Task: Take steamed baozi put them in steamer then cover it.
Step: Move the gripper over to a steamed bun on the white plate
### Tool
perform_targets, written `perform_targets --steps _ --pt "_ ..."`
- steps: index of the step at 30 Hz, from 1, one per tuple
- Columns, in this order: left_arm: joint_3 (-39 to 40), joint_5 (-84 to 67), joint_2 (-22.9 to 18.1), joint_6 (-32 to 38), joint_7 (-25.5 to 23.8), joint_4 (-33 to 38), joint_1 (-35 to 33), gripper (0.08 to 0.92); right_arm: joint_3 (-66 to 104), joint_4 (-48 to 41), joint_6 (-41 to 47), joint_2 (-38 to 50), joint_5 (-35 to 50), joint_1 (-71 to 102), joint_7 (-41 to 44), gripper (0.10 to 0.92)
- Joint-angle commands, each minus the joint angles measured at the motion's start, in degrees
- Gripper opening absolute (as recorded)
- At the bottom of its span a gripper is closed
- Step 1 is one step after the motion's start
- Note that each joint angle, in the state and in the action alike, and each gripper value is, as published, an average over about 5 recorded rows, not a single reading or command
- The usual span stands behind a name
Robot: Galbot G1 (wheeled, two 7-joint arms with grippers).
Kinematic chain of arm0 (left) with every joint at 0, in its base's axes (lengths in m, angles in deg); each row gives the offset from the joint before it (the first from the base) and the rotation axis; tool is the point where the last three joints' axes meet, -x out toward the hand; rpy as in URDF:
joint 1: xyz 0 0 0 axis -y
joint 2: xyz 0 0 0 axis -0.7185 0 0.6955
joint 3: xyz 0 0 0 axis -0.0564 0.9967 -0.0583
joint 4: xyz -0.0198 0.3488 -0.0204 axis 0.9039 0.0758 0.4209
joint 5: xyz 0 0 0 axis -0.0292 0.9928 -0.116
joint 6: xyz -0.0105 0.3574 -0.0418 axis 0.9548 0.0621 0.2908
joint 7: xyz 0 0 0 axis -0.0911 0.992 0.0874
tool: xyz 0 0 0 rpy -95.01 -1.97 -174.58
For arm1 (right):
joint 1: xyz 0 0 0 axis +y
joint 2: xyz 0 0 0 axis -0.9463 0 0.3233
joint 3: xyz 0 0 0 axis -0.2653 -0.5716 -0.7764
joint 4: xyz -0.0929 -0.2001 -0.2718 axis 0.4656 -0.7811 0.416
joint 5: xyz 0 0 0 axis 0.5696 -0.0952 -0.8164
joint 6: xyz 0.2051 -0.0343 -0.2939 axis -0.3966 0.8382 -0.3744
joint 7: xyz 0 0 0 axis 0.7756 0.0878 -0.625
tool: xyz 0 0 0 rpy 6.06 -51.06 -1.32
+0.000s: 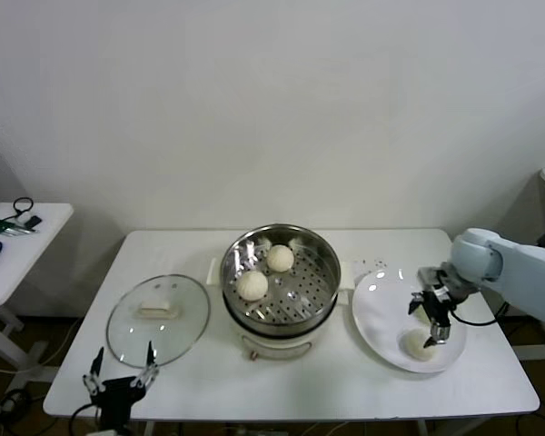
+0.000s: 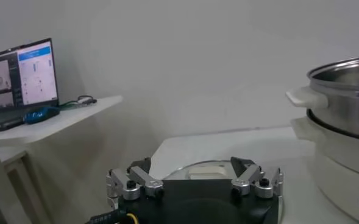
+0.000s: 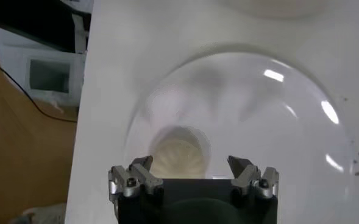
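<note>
A white table (image 1: 345, 381) against a plain white wall, and everything is laid out in a row across it. In the middle sits the steamer (image 1: 280, 277), shiny steel basket on its cream pot base, and two buns are already inside: one (image 1: 252, 285) toward the near left of the perforated floor, another (image 1: 281, 258) just behind it, the pair close together. Off to the robot's left the glass lid (image 1: 158, 315) lies flat on the table, handle up, well apart from the steamer. To the right, a white plate (image 1: 377, 313) holds two more buns, one near its front edge and one behind it.

Over that plate, the right gripper (image 1: 430, 320) points down, fingers spread wide and holding nothing; in the wrist view one bun (image 3: 178, 157) shows between the parted fingertips, just below them. Whether the tips touch the dough, I can't tell.

The left gripper (image 1: 122, 374) waits raised at the table's near left corner, just in front of the lid, fingers spread apart and empty. A side table (image 1: 23, 238) with a laptop (image 2: 22, 79) stands farther left.
</note>
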Motion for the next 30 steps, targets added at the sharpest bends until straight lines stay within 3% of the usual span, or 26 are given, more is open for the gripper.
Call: perform_targets --steps 1,17,30 --pt "-0.03 -0.03 0.01 0.17 0.12 0.19 -0.73 0.823 5.02 -2.20 -0.41 0.78 -3.85 7.02 0.22 0.823" --pt "0.12 0.84 0.02 0.43 0.55 -0.05 -1.33 0.823 7.24 -5.77 -1.07 -2.20 -5.08 9.07 0.50 0.823" --pt "0.43 0.99 -0.01 0.26 0.69 -0.32 -0.71 0.823 6.40 -6.33 -1.78 -3.57 -5.85 8.33 1.42 0.741"
